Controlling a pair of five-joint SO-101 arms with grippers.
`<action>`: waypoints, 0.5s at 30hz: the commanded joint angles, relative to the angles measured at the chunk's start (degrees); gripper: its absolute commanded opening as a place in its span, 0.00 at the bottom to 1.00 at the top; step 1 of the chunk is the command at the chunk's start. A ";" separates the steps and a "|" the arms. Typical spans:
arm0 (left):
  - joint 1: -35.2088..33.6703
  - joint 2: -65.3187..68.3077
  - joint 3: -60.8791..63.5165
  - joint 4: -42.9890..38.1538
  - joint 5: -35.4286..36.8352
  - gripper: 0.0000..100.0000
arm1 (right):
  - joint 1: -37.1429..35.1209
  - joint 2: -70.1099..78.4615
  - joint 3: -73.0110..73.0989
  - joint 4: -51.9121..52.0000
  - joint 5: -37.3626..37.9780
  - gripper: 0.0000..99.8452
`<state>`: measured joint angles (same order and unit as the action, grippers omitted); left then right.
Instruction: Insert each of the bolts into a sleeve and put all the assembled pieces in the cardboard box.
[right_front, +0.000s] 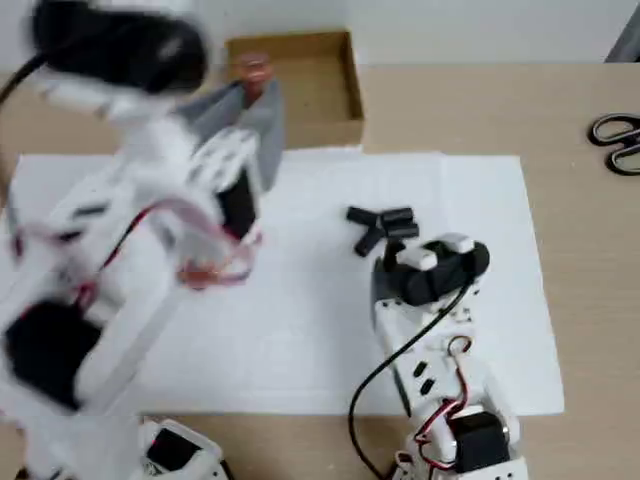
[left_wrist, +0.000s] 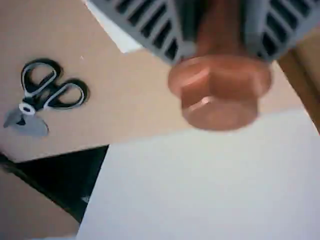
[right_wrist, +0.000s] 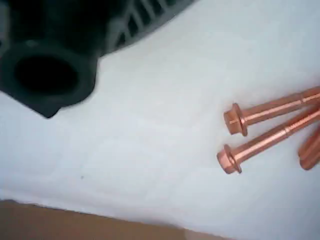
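Left tool (right_front: 250, 95) grasps a copper bolt (left_wrist: 220, 92), arm raised at the cardboard box (right_front: 320, 85) rim. Right tool (right_wrist: 60, 40), low over white paper (right_front: 300, 330) on the bench (right_front: 570, 250), grips a sleeve (right_wrist: 47, 75); loose bolts (right_wrist: 260, 135) lie nearby.

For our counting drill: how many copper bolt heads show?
3. One on the bolt in the left gripper by the cardboard box; two heads adjacent on the white paper. Others may be hidden.
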<state>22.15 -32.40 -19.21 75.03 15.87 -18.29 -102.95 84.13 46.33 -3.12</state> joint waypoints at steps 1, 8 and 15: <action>-0.09 -4.57 7.52 -1.93 -0.62 0.01 | -0.31 -0.92 -0.35 -2.07 0.26 0.00; -1.05 -12.40 35.65 -22.68 2.81 0.01 | -1.10 -1.01 -0.35 -2.15 0.26 0.00; -0.62 -19.08 60.09 -40.53 2.73 0.01 | -6.37 -1.01 -0.26 -0.84 0.26 0.00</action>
<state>21.36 -47.96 34.24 40.13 18.33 -23.65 -102.95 84.13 45.45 -3.12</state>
